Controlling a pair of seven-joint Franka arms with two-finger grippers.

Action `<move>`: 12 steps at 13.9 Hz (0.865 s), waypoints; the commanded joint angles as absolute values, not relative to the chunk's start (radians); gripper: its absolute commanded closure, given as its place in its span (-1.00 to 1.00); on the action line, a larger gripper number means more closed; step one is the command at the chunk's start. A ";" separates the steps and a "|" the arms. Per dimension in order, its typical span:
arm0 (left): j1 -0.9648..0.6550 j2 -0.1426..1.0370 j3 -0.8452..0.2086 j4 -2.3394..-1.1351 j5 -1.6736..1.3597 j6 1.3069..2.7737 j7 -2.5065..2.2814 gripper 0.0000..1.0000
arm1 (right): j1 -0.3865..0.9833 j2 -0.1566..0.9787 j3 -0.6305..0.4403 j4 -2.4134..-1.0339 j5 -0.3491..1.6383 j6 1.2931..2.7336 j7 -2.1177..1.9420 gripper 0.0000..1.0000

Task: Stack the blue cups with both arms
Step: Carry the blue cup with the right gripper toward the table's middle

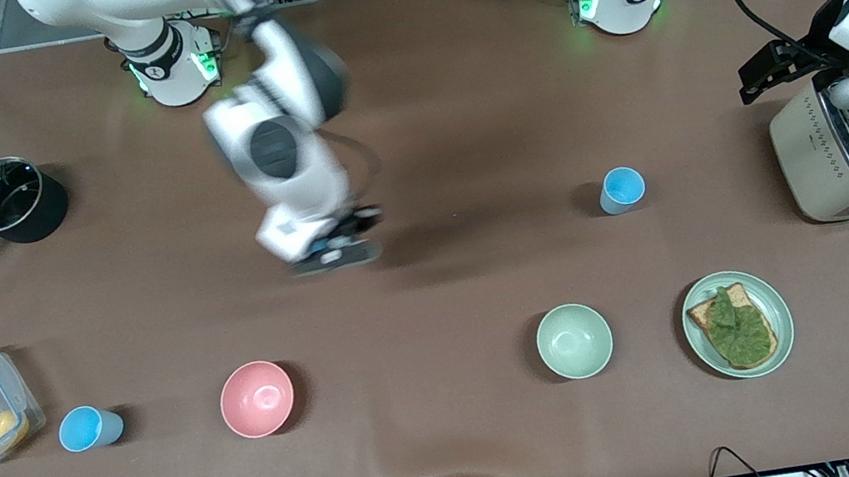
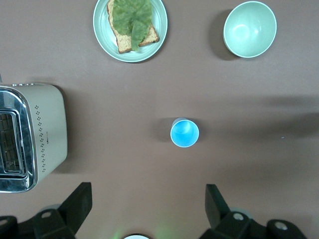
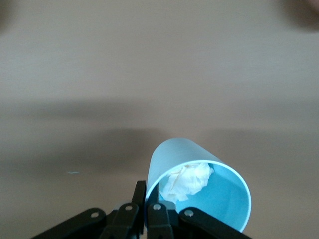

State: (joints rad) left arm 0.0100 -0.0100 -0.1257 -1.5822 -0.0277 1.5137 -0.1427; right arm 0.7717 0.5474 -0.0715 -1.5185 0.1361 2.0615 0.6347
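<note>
Nearest the front camera, a blue cup stands upright beside the pink bowl. Right gripper, over mid-table, pinches the rim of another cup. Target cup stands upright at its three o'clock, below the wide-open left gripper.

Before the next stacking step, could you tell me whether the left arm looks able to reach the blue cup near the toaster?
Probably yes: the left gripper hangs open above the blue cup, which stands upright with bare table around it.
</note>
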 commanded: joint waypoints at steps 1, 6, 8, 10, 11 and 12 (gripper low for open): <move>0.012 -0.020 -0.130 -1.577 -0.018 1.494 -0.150 -1.00 | 0.845 0.774 -0.089 -1.246 0.166 2.060 0.733 1.00; 0.015 -0.020 -0.127 -1.577 -0.017 1.493 -0.150 -1.00 | 0.930 0.885 -0.092 -1.233 0.161 2.117 0.776 1.00; 0.014 -0.020 -0.127 -1.577 -0.017 1.493 -0.150 -1.00 | 0.931 0.891 -0.092 -1.233 0.161 2.109 0.779 1.00; 0.015 -0.020 -0.127 -1.577 -0.017 1.493 -0.150 -1.00 | 0.931 0.890 -0.092 -1.233 0.163 2.105 0.808 0.02; 0.014 -0.020 -0.127 -1.577 -0.017 1.493 -0.150 -1.00 | 0.931 0.885 -0.092 -1.233 0.163 2.103 0.834 -0.35; 0.014 -0.020 -0.129 -1.577 -0.015 1.493 -0.150 -1.00 | 0.931 0.876 -0.092 -1.233 0.163 2.099 0.844 -0.68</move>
